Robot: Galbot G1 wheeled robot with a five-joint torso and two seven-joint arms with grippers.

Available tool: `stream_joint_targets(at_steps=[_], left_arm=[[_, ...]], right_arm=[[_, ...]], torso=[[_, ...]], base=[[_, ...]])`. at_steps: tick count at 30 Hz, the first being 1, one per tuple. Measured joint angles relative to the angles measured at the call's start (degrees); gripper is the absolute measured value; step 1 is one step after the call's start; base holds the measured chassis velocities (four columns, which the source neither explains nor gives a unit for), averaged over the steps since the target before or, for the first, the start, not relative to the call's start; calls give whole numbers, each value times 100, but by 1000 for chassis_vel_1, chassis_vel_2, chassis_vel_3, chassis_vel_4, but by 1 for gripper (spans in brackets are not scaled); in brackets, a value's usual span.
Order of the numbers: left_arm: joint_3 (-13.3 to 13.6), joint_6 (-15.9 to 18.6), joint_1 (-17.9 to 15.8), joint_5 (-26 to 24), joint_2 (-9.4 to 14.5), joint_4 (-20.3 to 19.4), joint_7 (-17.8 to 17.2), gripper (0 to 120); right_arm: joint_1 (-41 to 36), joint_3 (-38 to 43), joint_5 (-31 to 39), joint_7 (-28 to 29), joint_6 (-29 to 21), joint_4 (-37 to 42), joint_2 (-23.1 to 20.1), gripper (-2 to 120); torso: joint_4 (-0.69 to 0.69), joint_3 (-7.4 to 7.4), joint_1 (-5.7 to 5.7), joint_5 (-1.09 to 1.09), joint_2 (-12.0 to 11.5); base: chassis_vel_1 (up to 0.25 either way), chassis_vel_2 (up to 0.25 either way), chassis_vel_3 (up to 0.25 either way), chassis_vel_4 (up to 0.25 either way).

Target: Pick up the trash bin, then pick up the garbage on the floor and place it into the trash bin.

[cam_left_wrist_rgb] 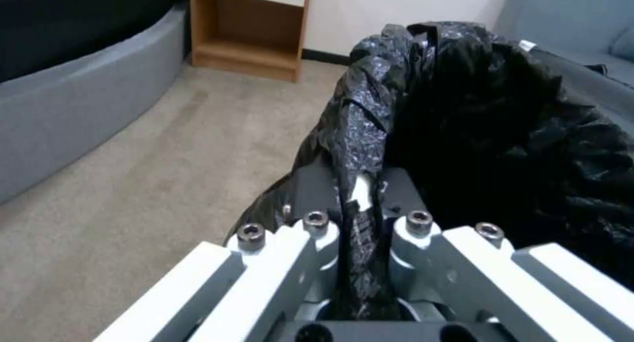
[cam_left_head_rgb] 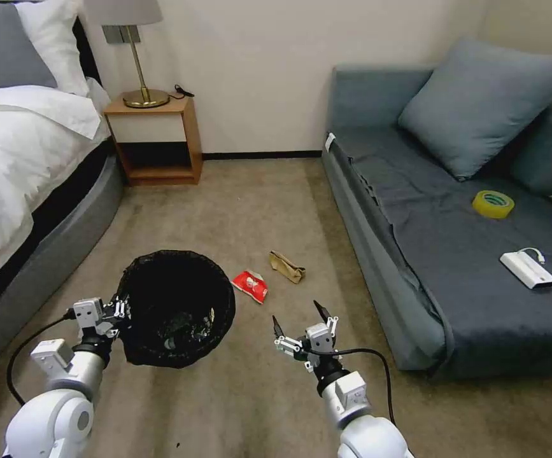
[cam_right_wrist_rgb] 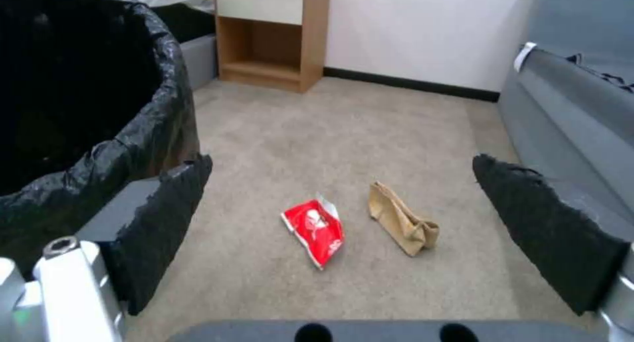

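Observation:
The black mesh trash bin (cam_left_head_rgb: pixel 177 308), lined with a black bag, hangs at the lower left with my left gripper (cam_left_head_rgb: pixel 121 310) shut on its rim. The left wrist view shows the bag-covered rim (cam_left_wrist_rgb: pixel 360 203) pinched between the fingers. Something pale lies at the bin's bottom. Two pieces of garbage lie on the carpet: a red-and-white packet (cam_left_head_rgb: pixel 251 285) (cam_right_wrist_rgb: pixel 315 229) and a crumpled tan paper (cam_left_head_rgb: pixel 287 266) (cam_right_wrist_rgb: pixel 401 224). My right gripper (cam_left_head_rgb: pixel 299 317) hovers open short of them, its black pads (cam_right_wrist_rgb: pixel 162 223) spread wide with nothing between.
A grey sofa (cam_left_head_rgb: pixel 454 254) runs along the right, with a yellow tape roll (cam_left_head_rgb: pixel 493 204) and a white power bank (cam_left_head_rgb: pixel 528 269) on it. A bed (cam_left_head_rgb: pixel 27 159) stands on the left, a wooden nightstand (cam_left_head_rgb: pixel 155 137) with a lamp by the far wall. Carpet lies between.

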Motion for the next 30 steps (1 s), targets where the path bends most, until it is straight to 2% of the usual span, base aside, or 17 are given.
stream_joint_targets(at_steps=[14, 30], left_arm=[[-73, 0, -13, -50, 18, 7, 3, 4], [-315, -21, -3, -32, 27, 39, -7, 4]], right_arm=[[-14, 11, -4, -27, 6, -2, -12, 100], [-12, 2, 2, -61, 12, 3, -26, 100]], torso=[[0, 0, 0, 0, 0], [0, 0, 0, 0, 0]], base=[[0, 0, 0, 0], [-56, 62, 54, -59]])
